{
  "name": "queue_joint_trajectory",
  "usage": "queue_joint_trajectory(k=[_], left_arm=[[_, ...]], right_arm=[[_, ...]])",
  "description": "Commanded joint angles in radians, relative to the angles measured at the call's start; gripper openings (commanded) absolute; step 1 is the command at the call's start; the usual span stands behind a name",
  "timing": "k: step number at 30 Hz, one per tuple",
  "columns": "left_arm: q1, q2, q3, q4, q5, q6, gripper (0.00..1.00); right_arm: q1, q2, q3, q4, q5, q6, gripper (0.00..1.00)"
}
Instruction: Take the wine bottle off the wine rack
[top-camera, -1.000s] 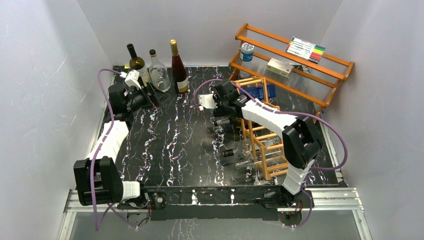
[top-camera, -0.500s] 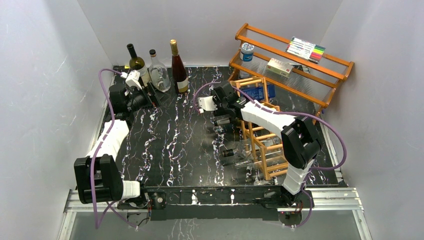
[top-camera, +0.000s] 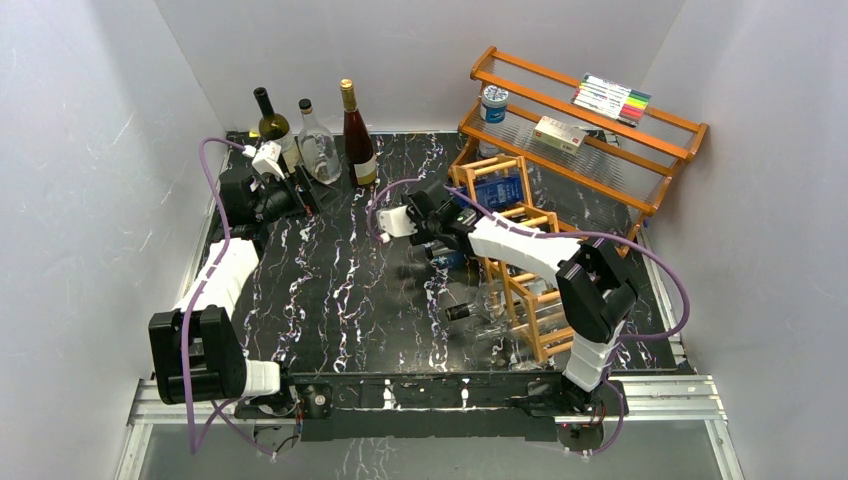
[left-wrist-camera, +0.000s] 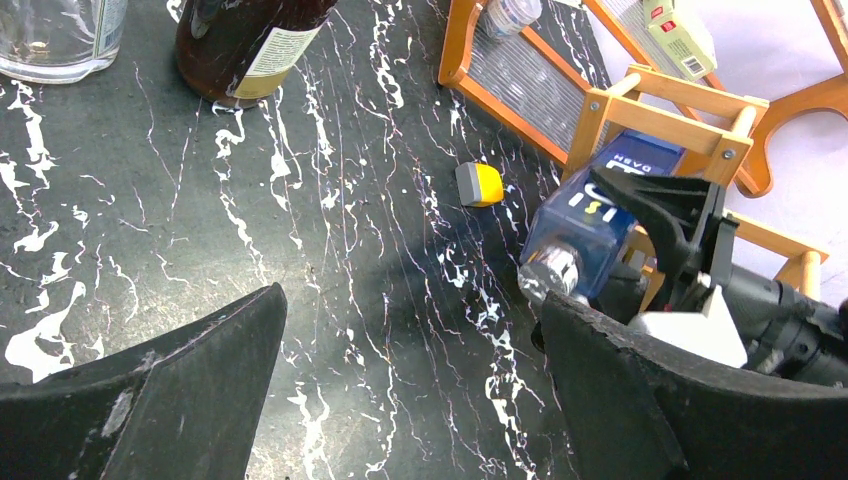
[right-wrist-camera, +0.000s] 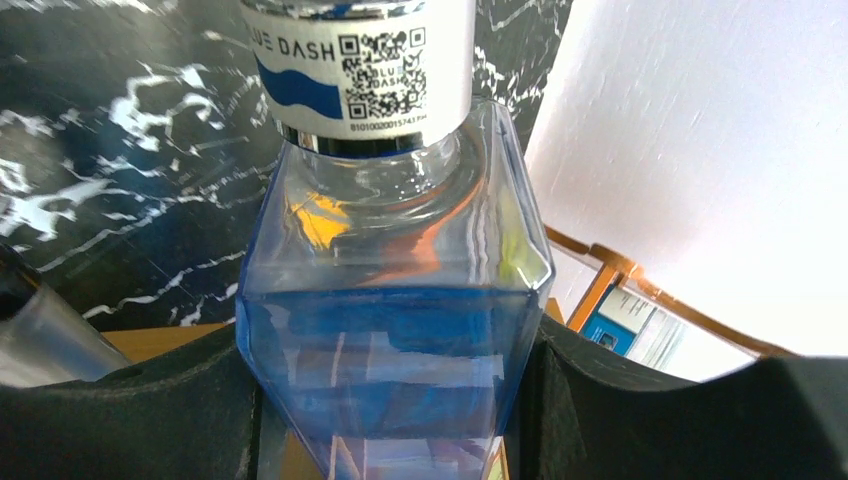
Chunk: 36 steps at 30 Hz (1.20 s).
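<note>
The wine bottle (left-wrist-camera: 600, 215) is sitting clamped in your right tool (right-wrist-camera: 390, 420), its base lying inside the rack (left-wrist-camera: 665, 110) just beyond the tool. You are risking slick glass slipping, or snagging a bar and dragging the rack.

Blue bottle (right-wrist-camera: 390, 370), orange-brown rack (left-wrist-camera: 583, 135)

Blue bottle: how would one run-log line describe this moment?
right end effector: shut on blue bottle | bottle: at wine rack end | left end effector: open, empty
</note>
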Motion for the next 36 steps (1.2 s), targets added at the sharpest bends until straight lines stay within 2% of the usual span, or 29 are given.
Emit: queue_joint_trajectory(k=[1,3,12,20,26,36], left_arm=[[-0.001,-0.007,0.037,0.002,0.018,0.009,0.98],[-0.001,-0.008,0.037,-0.001,0.015,0.009,0.98],[-0.001,0.003,0.042,-0.009,0.02,0.009,0.98],[-0.001,0.006,0.042,-0.009,0.02,0.008,0.98],[0.0,0.005,0.043,-0.012,0.019,0.009,0.98],[-0.001,0.005,0.042,-0.014,0.017,0.009,0.98]], right_arm=[[0.072,-0.001,0.033,0.048,-0.002,0.036,0.19],[0.096,-0.004,0.042,0.047,0.004,0.05,0.14],[0.161,-0.002,0.001,0.133,0.047,0.03,0.06],[0.221,-0.033,0.011,0.135,-0.019,0.02,0.0],[0.277,-0.031,0.075,0.087,-0.031,0.08,0.0],[0.321,-0.021,0.098,0.104,0.012,0.106,0.0]])
